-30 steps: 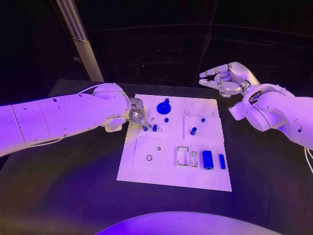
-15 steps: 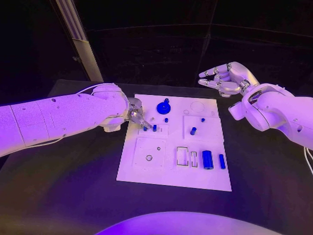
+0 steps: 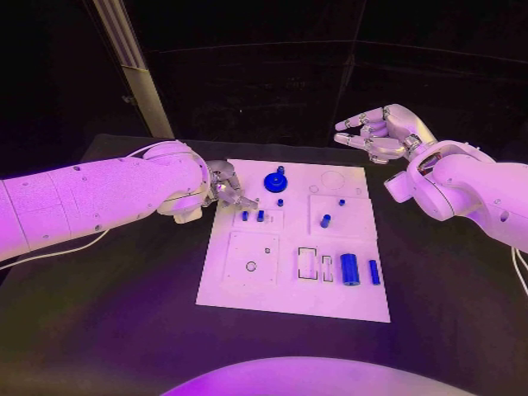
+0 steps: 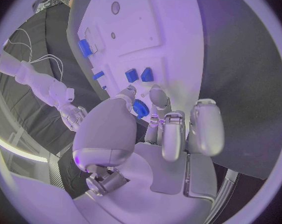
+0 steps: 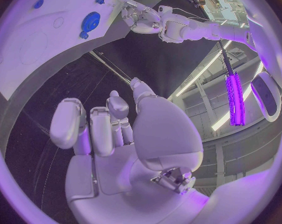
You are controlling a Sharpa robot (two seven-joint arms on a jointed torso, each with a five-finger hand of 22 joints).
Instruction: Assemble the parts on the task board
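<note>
The white task board (image 3: 252,285) lies in the middle of the table. On it are a round blue part (image 3: 276,181) at the far edge, two short blue pegs (image 3: 252,216) standing side by side, more small pegs (image 3: 326,221), and two blue cylinders (image 3: 351,269) on the near right. My left hand (image 3: 226,188) hovers over the board's far-left corner with loosely curled fingers and holds nothing. The left wrist view shows the two pegs (image 4: 140,75) just beyond the fingertips (image 4: 156,92) and the round part (image 4: 141,108) through the gap. My right hand (image 3: 377,132) is raised beyond the far-right corner, fingers curled.
The board has empty slots (image 3: 308,262) and a round hole (image 3: 251,266) in its near half. Bare black table (image 3: 110,313) surrounds it. A pale post (image 3: 139,74) rises behind the far-left corner.
My left hand has drawn back slightly from the two pegs toward the far-left corner. The right hand has not moved.
</note>
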